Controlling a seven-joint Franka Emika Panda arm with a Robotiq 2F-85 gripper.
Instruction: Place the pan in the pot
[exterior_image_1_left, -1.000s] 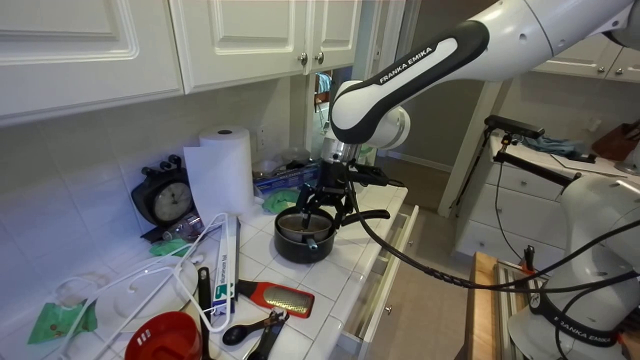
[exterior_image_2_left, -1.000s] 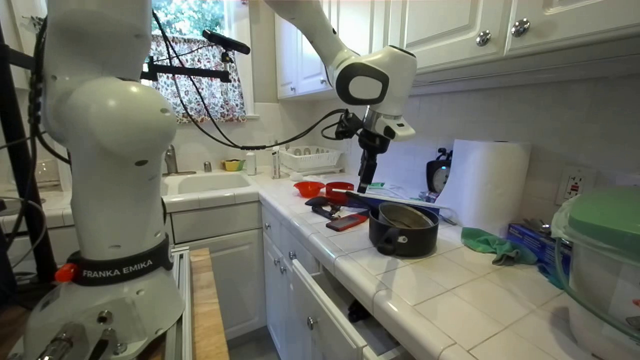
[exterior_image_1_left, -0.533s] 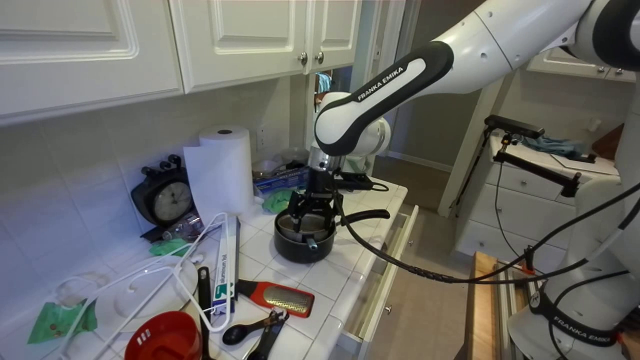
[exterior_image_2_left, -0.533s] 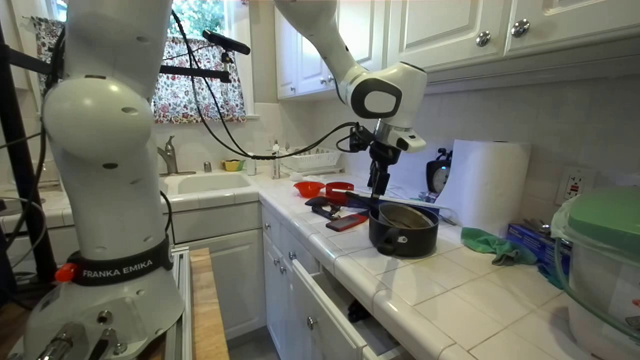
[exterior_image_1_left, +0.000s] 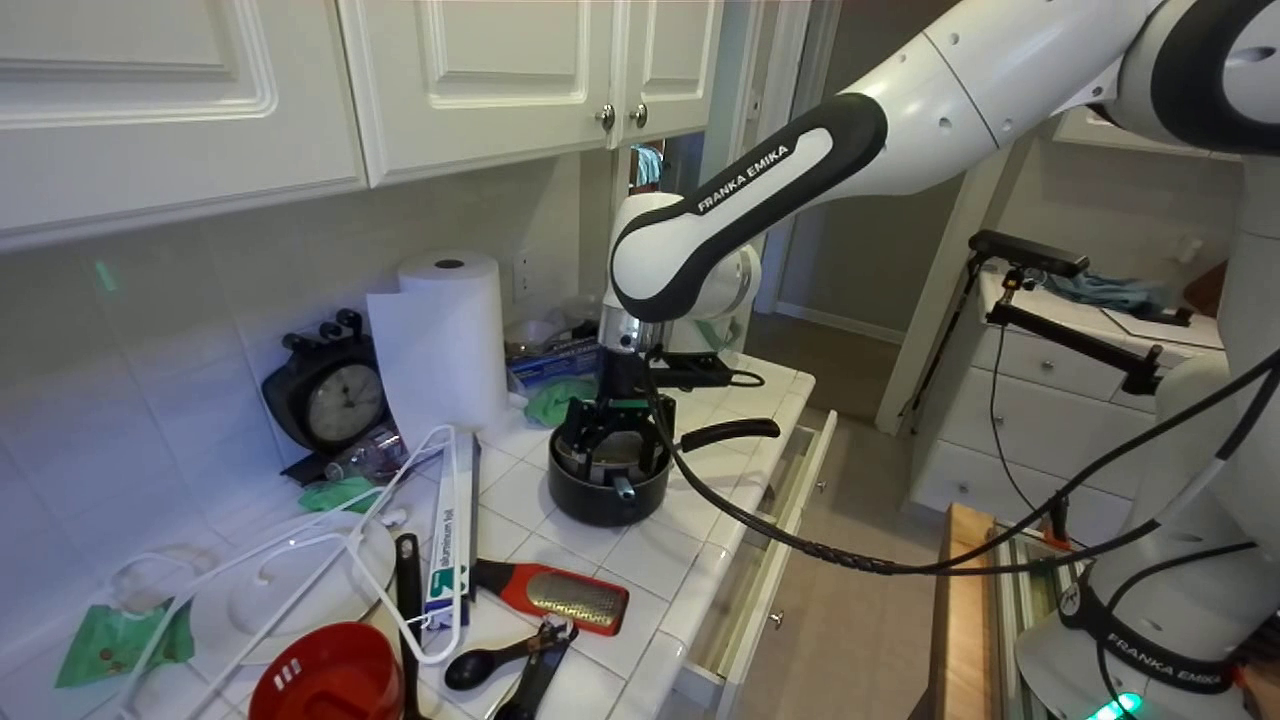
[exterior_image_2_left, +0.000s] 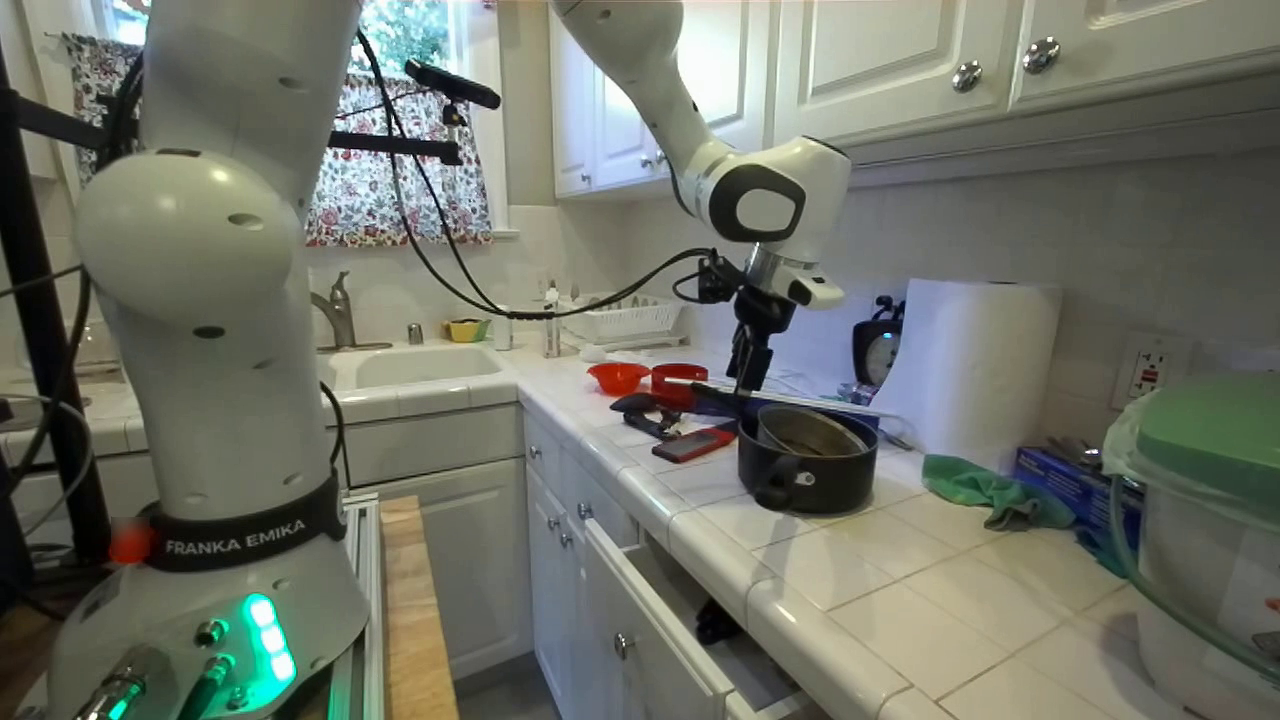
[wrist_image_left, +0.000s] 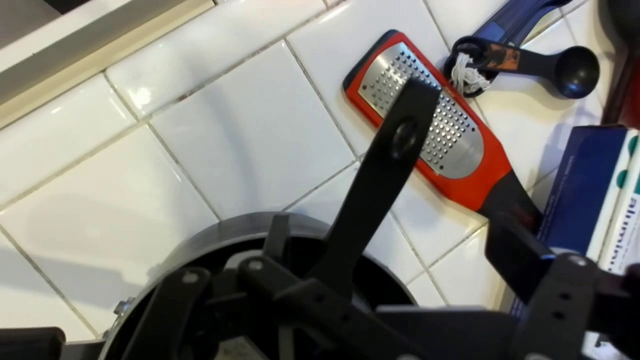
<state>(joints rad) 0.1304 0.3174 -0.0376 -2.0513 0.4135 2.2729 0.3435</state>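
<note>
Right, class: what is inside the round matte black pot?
A shallow, round grey metal pan sits tilted in the pot, its long black handle sticking out. The pot's bottom beneath the pan is covered, so anything there cannot be seen.

It's a kitchen: sink w/ faucet, dish rack, tiled ctr, wall cabs.

Matte black is noted on the pot, silvery grey on the pan, black on the gripper. The grater is edged in red, its silver face dotted. Red is recorded for the bowl, green for the cloth, white with black panels for the arm. The curtain is flowered in red and mixed tints over white. The countertop is tiled in white, gridded with grey.
</note>
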